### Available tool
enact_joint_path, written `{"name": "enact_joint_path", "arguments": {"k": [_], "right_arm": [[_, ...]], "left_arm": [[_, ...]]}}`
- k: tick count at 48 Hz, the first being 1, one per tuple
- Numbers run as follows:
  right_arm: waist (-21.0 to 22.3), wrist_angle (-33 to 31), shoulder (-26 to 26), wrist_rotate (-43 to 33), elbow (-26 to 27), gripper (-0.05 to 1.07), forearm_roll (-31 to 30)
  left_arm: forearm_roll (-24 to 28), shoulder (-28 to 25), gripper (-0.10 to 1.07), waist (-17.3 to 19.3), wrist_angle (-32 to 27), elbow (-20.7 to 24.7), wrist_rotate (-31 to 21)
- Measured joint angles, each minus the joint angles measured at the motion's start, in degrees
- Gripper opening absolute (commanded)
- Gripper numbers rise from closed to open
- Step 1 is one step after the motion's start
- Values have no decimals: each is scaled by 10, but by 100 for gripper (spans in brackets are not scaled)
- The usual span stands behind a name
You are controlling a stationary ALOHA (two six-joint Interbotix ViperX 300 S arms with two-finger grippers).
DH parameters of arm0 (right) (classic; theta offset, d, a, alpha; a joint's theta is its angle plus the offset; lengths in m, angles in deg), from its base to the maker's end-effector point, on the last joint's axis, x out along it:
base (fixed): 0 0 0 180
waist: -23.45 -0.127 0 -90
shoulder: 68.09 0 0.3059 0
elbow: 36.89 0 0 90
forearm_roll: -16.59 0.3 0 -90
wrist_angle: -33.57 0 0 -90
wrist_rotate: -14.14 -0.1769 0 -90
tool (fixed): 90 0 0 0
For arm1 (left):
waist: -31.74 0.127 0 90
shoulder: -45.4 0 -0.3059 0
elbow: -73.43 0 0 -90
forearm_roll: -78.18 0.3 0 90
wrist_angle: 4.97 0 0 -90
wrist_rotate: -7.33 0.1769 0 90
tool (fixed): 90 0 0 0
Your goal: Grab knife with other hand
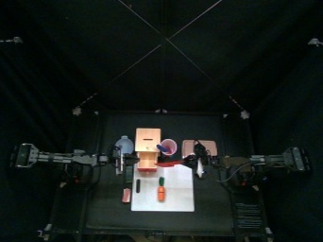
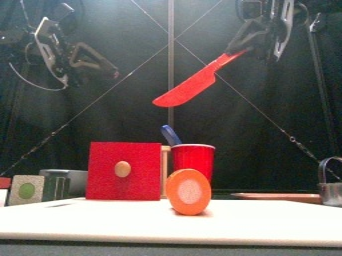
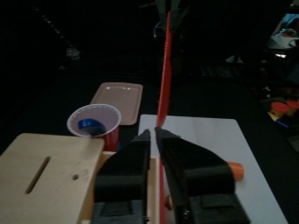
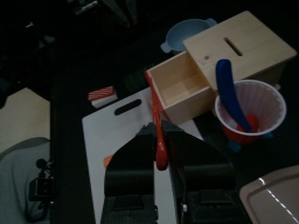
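The red knife (image 2: 201, 80) hangs in the air, high over the table, slanting down toward the left. My right gripper (image 2: 254, 42) is shut on its handle end; in the right wrist view the knife (image 4: 155, 114) runs out from between the jaws over the white cutting board (image 4: 122, 131). My left gripper (image 2: 47, 55) is up near the tip of the knife, with nothing in it. In the left wrist view its jaws (image 3: 153, 136) stand close together, and the knife (image 3: 165, 70) shows edge-on as a thin red line ahead of them.
A wooden box (image 1: 149, 142) with a drawer stands at the back of the cutting board (image 1: 177, 194). A red cup (image 2: 194, 160) holding a blue utensil stands beside it. An orange piece (image 2: 187, 192) lies on the board. A pink tray (image 1: 198, 147) lies at the back right.
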Motion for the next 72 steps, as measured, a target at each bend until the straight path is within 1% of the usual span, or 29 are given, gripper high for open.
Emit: {"name": "enact_joint_path", "arguments": {"k": [4, 9, 13, 16, 23, 29, 33, 41, 48, 58, 66, 72], "right_arm": [[1, 47, -2, 1, -25, 34, -2], [0, 97, -10, 4, -44, 34, -5], [1, 128, -24, 3, -53, 34, -10], [1, 141, -35, 3, -56, 34, -11], [2, 151, -64, 3, -56, 34, -13], [4, 153, -79, 3, -56, 34, -13], [5, 153, -82, 4, -54, 34, -14], [6, 154, -81, 4, -51, 34, -21], [6, 154, -80, 3, -50, 35, -25], [8, 156, -80, 3, -48, 34, -25], [8, 157, -80, 1, -43, 34, -25], [8, 157, -81, 0, -41, 34, -22]], "left_arm": [[0, -40, 84, -18, 24, 15, 0], [-3, -93, 93, -30, 42, 34, 0], [-14, -134, 94, -34, 53, 50, -1], [-24, -162, 94, -37, 61, 63, 0], [-45, -220, 93, -46, 68, 89, -1], [-62, -253, 93, -55, 69, 106, -2], [-68, -265, 92, -64, 69, 113, -2], [-70, -274, 85, -76, 69, 113, -2], [-71, -275, 76, -81, 69, 113, -3], [-80, -277, 58, -81, 66, 113, -3], [-81, -277, 50, -81, 53, 113, -2], [-80, -277, 46, -81, 46, 113, -1]]}}
